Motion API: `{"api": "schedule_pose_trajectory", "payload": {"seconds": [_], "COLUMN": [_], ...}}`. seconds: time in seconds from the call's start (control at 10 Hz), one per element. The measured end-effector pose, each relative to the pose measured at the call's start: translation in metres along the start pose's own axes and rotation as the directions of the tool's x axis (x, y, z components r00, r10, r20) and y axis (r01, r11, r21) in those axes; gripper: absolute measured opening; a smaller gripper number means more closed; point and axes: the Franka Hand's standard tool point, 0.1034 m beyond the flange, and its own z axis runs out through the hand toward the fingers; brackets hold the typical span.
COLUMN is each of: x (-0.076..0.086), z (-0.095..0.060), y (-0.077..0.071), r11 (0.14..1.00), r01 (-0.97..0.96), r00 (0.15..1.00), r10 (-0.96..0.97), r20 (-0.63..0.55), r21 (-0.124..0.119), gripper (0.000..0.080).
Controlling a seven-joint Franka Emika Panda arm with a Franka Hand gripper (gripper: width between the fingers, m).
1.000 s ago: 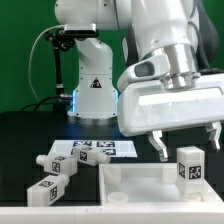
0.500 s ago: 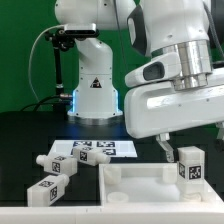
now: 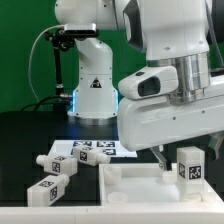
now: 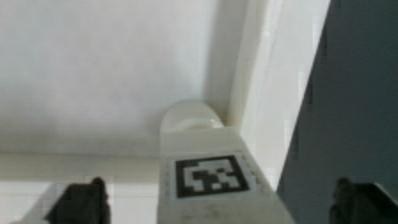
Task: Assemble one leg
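Note:
A white leg (image 3: pixel 188 166) with a black-and-white tag stands upright at the right corner of the large flat white panel (image 3: pixel 130 186). My gripper (image 3: pixel 188 152) hangs right over it, open, one finger on each side of the leg's top. In the wrist view the leg (image 4: pixel 210 150) rises between my two dark fingertips (image 4: pixel 80 203), centred in my gripper (image 4: pixel 222 203), with a gap on both sides. It stands against the panel's raised rim (image 4: pixel 249 60). Nothing is gripped.
Three more legs (image 3: pixel 58 163) (image 3: pixel 42 189) lie on the black table at the exterior view's left. The marker board (image 3: pixel 95 150) lies behind the panel. The robot base (image 3: pixel 92 90) stands at the back. Black table (image 4: pixel 365 80) shows beyond the rim.
My gripper has come down, so its fingers now straddle the standing leg. The leg and the other parts have not moved.

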Motion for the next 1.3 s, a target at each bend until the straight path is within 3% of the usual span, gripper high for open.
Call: {"api": "schedule_pose_trajectory", "payload": {"seconds": [0.1,0.2,0.3,0.6,0.8,0.9,1.0,1.2,1.3], "x": [0.0,0.0,0.0,0.0,0.0,-0.001,-0.001,0.001,0.001], "z": [0.0,0.0,0.0,0.002,0.003,0.004,0.005,0.005,0.005], "y": [0.0,0.0,0.003,0.001,-0.003,-0.007,-0.008,-0.007,-0.008], "r11": [1.0,1.0,0.998,0.94,0.821,0.699,0.587,0.34,0.337], "r01": [-0.023,-0.024,-0.067,-0.342,-0.571,-0.716,-0.81,-0.938,-0.939], "r00": [1.0,1.0,0.998,0.94,0.821,0.698,0.587,0.344,0.342], "r10": [0.023,0.024,0.067,0.342,0.571,0.716,0.81,0.937,0.938], "r20": [0.0,0.0,0.0,-0.017,-0.03,-0.009,0.006,0.062,0.064], "r21": [0.001,0.001,-0.002,0.006,0.009,0.009,0.019,0.07,0.07], "gripper": [0.0429,0.0429,0.0291,0.0291,0.0291,0.0291,0.0291,0.029,0.029]}}
